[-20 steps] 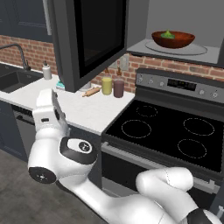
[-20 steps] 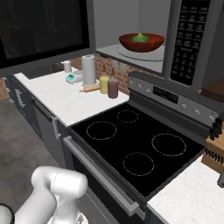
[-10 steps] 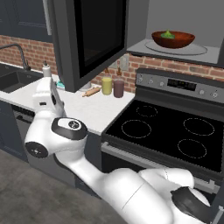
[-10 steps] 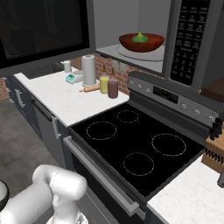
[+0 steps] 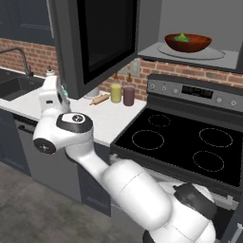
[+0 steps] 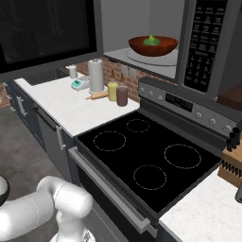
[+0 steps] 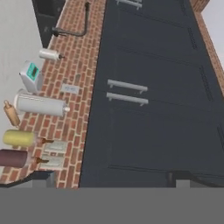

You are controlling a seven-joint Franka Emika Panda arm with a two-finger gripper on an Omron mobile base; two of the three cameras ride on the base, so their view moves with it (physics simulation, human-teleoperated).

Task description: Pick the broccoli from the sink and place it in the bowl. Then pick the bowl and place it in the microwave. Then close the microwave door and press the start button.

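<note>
Jaws spread wide and empty; the door (image 5: 97, 45), judged stiff, hinged and light, is best pushed flat-on near its free edge, bowl (image 5: 188, 42) already inside the microwave (image 6: 203, 45).

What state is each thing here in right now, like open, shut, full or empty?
Microwave door: swung wide open.
Microwave: open, with the bowl inside.
Bowl: upright on the microwave's round plate, holding the broccoli.
Broccoli: resting in the bowl.
Stove: burners dark, nothing on them.
End effector: open, holding nothing.
</note>
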